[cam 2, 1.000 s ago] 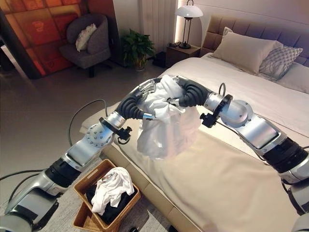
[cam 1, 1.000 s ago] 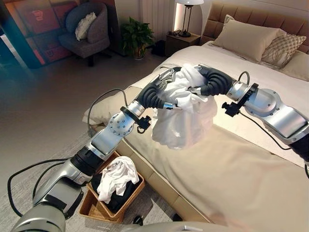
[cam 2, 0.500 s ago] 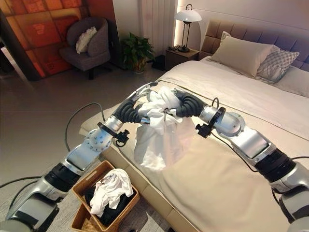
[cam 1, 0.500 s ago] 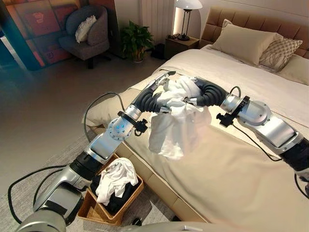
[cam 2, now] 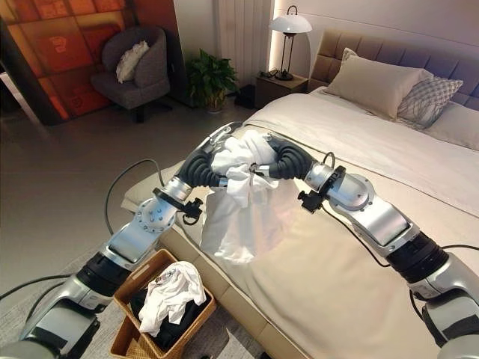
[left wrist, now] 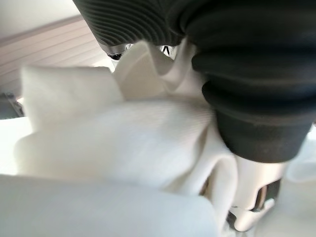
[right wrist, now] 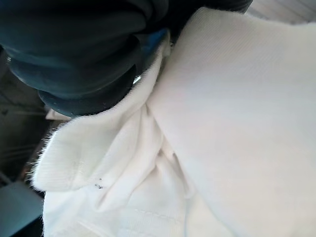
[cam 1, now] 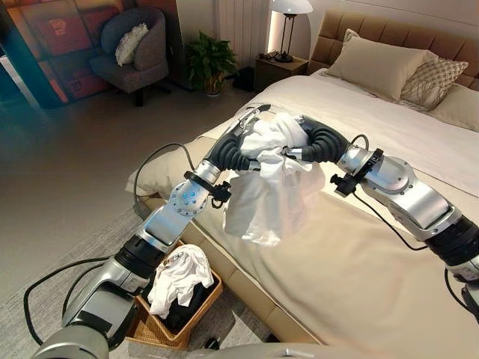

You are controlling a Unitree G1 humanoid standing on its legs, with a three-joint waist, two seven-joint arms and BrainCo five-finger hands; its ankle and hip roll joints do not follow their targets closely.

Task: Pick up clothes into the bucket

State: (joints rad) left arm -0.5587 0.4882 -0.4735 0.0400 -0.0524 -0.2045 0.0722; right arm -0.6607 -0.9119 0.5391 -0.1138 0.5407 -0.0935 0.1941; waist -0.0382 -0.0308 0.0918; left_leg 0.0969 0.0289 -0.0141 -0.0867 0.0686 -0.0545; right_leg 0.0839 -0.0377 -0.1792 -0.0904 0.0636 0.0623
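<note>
Silver-grey metal arms, round elbow joints with small screws. Dark ribbed rubber covers over wrists, centre frame. Left robot hand [cam 1: 251, 121] silver-fingered; right robot hand [cam 1: 298, 155] under ribbed cover.

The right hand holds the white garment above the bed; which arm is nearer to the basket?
Left. The wicker basket sits on the floor beside the bed directly below the left arm; only the right hand clutches the white garment.

White garment [right wrist: 232, 113] bunched in folds — dark ribbed cover [right wrist: 74, 44] beside it
</note>
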